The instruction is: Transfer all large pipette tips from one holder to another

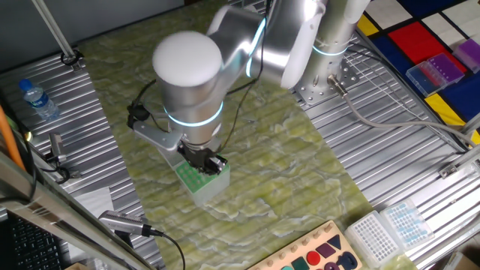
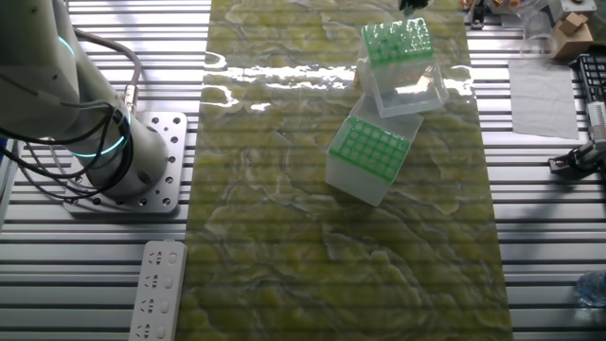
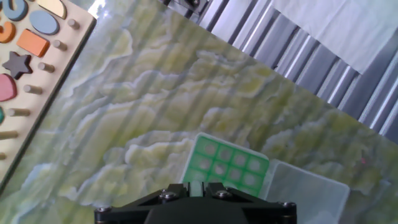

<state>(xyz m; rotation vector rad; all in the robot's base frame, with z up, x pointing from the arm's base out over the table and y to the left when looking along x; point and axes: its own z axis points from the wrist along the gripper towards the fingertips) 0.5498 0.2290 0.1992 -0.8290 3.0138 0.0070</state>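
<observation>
Right now: gripper (image 3: 196, 191) poised above the green-topped rack (image 3: 226, 164) on the mottled green mat (image 3: 155, 99), fingers close together on a pale tip (image 3: 196, 188) — firmly clamped or not, cannot tell. Second green rack (image 2: 370, 152) just beside the first rack in the other fixed view, clear lid (image 2: 409, 90) between them. Wooden shape puzzle (image 3: 28, 43) at the mat's edge.

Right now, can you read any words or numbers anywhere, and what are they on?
No text can be read in any view.
Water bottle: its label is too small and blurred to read.
White power strip: only socket holes, no legible marks.
Shape puzzle board: coloured shapes, no letters.
Green-topped tip holders: no writing visible.
</observation>
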